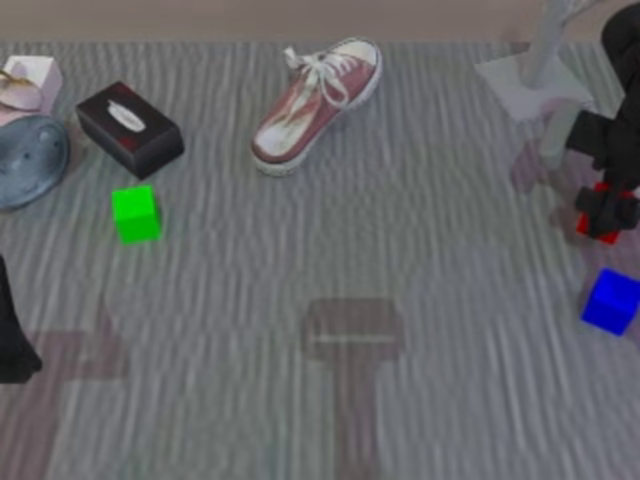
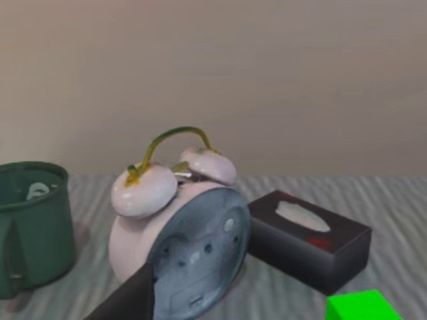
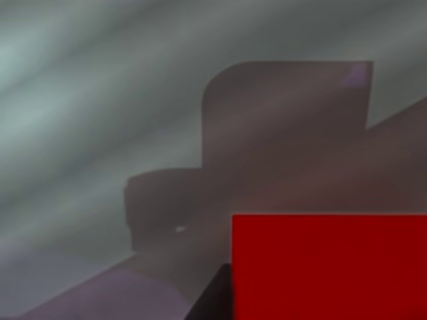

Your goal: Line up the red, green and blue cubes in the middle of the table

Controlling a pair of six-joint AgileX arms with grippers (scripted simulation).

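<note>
At the table's right edge, my right gripper (image 1: pixel 603 212) is shut on the red cube (image 1: pixel 597 230), which shows only as red slivers around the black fingers. The right wrist view has the red cube (image 3: pixel 327 267) filling one corner, with a dark finger (image 3: pixel 213 300) flat against its side. The blue cube (image 1: pixel 610 300) lies just in front of it, apart. Far off at the left stands the green cube (image 1: pixel 135 213), whose corner (image 2: pixel 363 307) shows in the left wrist view. My left gripper (image 1: pixel 15 355) is parked at the left edge, open; one finger (image 2: pixel 130 300) shows.
A red sneaker (image 1: pixel 318 100) lies at the back middle. A black tissue box (image 1: pixel 130 128) and an alarm clock (image 1: pixel 28 150) sit at the back left, behind the green cube. A green cup (image 2: pixel 33 227) stands beside the clock. A white stand (image 1: pixel 535 80) rises at the back right.
</note>
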